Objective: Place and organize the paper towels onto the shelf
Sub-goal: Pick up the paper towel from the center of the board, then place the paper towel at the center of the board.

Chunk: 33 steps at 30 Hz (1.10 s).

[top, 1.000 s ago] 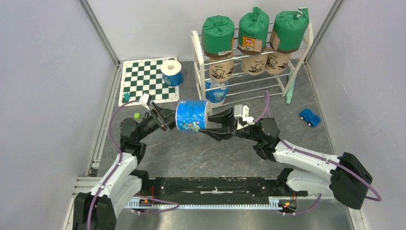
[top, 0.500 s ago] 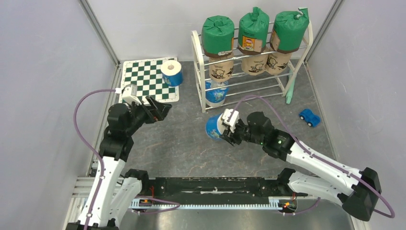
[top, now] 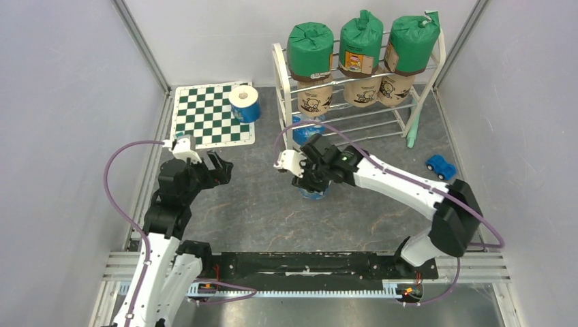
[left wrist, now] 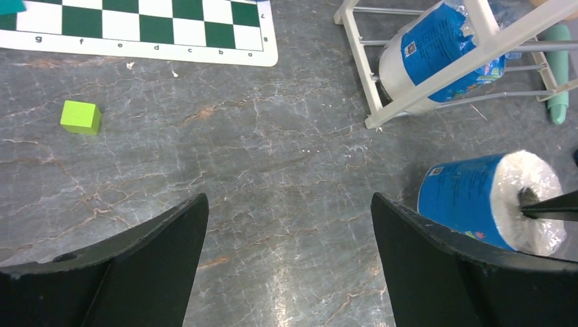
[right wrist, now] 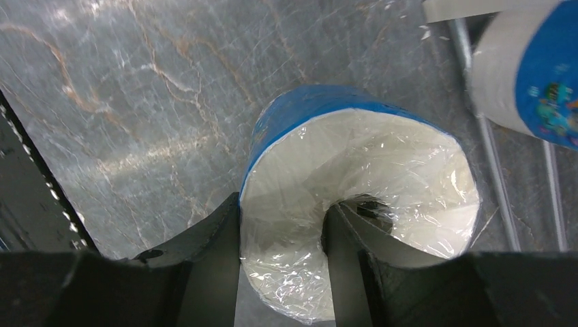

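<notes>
My right gripper [top: 312, 178] is shut on a blue-wrapped paper towel roll [top: 315, 192], one finger in its core hole [right wrist: 368, 204] and the other outside its wall. The roll [right wrist: 354, 170] stands end-up low over the table in front of the shelf [top: 281, 75]. The same roll [left wrist: 470, 197] shows at the right of the left wrist view. The shelf holds three green rolls [top: 310, 48] on top, three tan rolls [top: 361, 88] below and a blue roll [top: 300, 129] lower down. Another blue roll [top: 244, 102] stands on the chessboard mat. My left gripper [top: 218, 167] is open and holds nothing.
The chessboard mat [top: 204, 116] lies at the back left. A small green cube [left wrist: 80, 116] sits on the table near it. A blue toy car [top: 441, 166] is at the right, and a mint-green stick [top: 414, 129] leans by the shelf's right end.
The left gripper let go of the blue roll and drew back to the left. The right gripper turned the roll end-up and carried it down toward the shelf's front.
</notes>
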Tool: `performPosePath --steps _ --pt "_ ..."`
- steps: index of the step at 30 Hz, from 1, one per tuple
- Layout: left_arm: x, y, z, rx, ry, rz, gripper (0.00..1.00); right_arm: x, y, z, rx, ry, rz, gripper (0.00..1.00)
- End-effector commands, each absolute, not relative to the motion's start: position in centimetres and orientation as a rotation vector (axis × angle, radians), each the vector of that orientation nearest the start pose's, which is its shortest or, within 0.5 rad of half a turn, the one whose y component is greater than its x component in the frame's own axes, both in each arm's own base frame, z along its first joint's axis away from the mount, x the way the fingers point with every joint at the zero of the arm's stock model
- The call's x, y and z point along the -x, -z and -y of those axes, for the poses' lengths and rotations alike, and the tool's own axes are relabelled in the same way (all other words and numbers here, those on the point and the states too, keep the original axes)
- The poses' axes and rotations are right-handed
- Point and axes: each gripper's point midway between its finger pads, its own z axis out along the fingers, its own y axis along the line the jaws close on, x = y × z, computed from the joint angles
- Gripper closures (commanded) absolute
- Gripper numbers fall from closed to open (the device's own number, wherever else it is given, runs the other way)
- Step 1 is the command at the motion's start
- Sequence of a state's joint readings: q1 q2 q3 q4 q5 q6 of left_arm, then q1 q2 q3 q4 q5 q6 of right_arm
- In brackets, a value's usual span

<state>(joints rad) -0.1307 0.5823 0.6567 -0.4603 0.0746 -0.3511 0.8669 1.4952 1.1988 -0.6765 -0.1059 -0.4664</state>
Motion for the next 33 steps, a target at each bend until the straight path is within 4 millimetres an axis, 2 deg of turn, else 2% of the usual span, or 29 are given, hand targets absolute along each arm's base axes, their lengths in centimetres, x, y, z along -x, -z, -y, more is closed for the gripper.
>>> performPosePath --steps 1,6,11,14,17,18,19,26,30,33 --pt "-25.1 -21.4 5.2 0.135 0.318 -1.923 0.05 -23.3 -13.7 -28.1 1.783 -0.235 -1.935 0.9" --pt "-25.0 -21.3 5.3 0.126 0.318 -1.924 0.05 -22.4 -12.0 -29.0 1.906 -0.257 -1.93 0.8" --pt "-24.9 -21.3 6.0 0.099 0.353 -1.928 0.06 -22.3 -10.5 -28.5 1.966 -0.198 -1.965 0.62" --pt "-24.9 -21.2 6.1 0.095 0.357 -1.932 0.06 -22.4 -10.5 -28.3 1.97 -0.157 -1.962 0.41" --pt "-25.0 -21.2 6.2 0.091 0.364 -1.935 0.06 -22.2 -11.5 -28.5 1.961 -0.16 -1.925 0.24" --pt "-25.0 -21.2 6.3 0.087 0.37 -1.936 0.06 -22.2 -11.8 -28.6 1.955 -0.159 -1.914 0.1" --pt "-25.0 -21.1 6.5 0.08 0.379 -1.937 0.05 -22.2 -12.2 -28.7 1.939 -0.163 -1.899 0.02" --pt "-25.0 -21.0 7.0 0.064 0.41 -1.945 0.05 -22.5 -16.1 -28.5 1.751 -0.175 -1.859 0.02" --pt "-25.0 -21.0 7.3 0.058 0.426 -1.95 0.05 -22.6 -19.1 -27.7 1.521 -0.196 -1.844 0.02" --pt "-25.1 -20.8 7.8 0.05 0.456 -1.963 0.05 -22.3 -20.1 -26.8 1.331 -0.239 -1.836 0.02"
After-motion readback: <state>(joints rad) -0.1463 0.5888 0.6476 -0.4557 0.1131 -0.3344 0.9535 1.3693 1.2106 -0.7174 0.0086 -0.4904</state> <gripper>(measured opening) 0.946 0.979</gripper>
